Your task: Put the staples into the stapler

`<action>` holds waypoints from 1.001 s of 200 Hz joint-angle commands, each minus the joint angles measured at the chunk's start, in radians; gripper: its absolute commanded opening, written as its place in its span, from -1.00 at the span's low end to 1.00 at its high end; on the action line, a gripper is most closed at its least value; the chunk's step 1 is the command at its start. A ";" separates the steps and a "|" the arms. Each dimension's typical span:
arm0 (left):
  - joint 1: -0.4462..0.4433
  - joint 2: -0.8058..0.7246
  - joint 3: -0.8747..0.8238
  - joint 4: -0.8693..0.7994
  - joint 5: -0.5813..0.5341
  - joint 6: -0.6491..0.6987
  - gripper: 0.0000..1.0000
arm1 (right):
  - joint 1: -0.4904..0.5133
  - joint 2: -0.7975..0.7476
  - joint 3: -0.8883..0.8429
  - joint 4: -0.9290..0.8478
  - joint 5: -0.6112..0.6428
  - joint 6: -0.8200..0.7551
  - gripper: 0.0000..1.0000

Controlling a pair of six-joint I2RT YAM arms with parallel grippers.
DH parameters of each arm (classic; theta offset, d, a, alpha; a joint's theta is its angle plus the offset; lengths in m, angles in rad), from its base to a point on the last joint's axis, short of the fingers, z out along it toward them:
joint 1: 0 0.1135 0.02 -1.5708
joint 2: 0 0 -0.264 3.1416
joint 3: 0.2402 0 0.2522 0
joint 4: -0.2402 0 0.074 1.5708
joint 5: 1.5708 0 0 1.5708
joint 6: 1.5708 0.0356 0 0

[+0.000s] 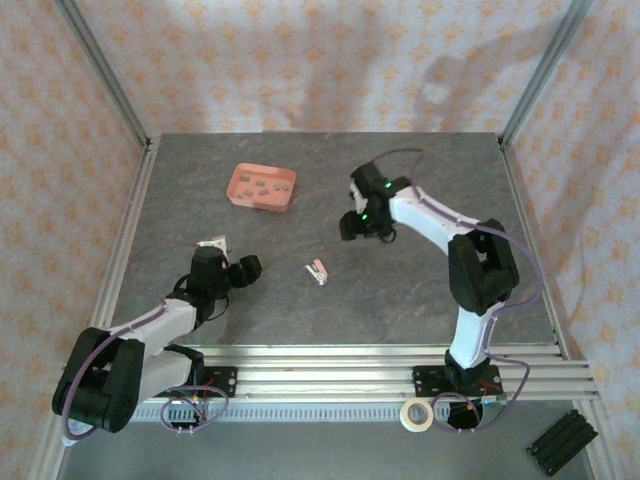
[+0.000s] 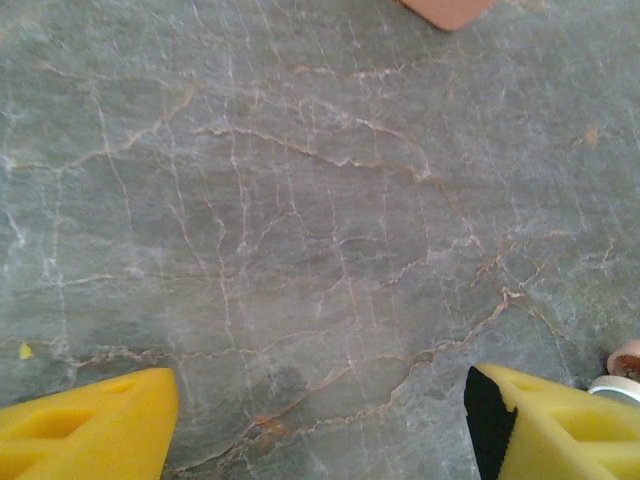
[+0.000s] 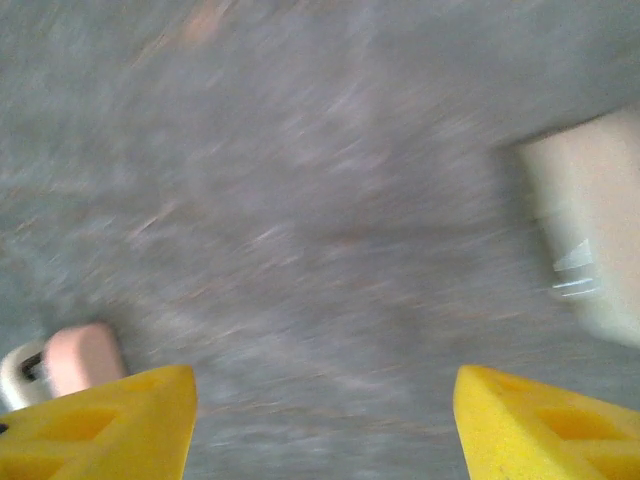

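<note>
My left tool [image 2: 322, 400] gapes wide over bare counter [image 2: 300, 200], holding nothing. Overhead, one salmon tray [image 1: 265, 206] holds the staples [image 1: 258, 185] (about six, I reckon), and one stapler [image 1: 317, 272] lies mid-counter. My right tool [image 3: 325, 400] is wide too and empty, its wrist view catching the stapler near one finger.

Grey marbled table [image 1: 420, 290], salmon-pink tray [image 1: 262, 206] toward back, small pink-and-white stapler [image 1: 317, 272] near centre
</note>
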 commanded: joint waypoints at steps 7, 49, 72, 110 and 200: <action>-0.008 0.029 0.040 0.047 0.046 0.009 0.50 | -0.094 0.026 0.135 -0.156 0.165 -0.184 0.39; -0.009 0.071 0.055 0.059 0.057 0.022 0.49 | -0.115 0.143 0.260 -0.206 0.181 -0.263 0.41; -0.010 0.090 0.066 0.054 0.061 0.029 0.48 | -0.115 0.194 0.297 -0.232 0.129 -0.288 0.37; -0.010 0.119 0.069 0.075 0.082 0.035 0.44 | -0.115 0.235 0.307 -0.265 0.100 -0.312 0.32; -0.011 0.190 0.083 0.133 0.126 0.031 0.36 | -0.112 0.315 0.328 -0.308 0.102 -0.312 0.07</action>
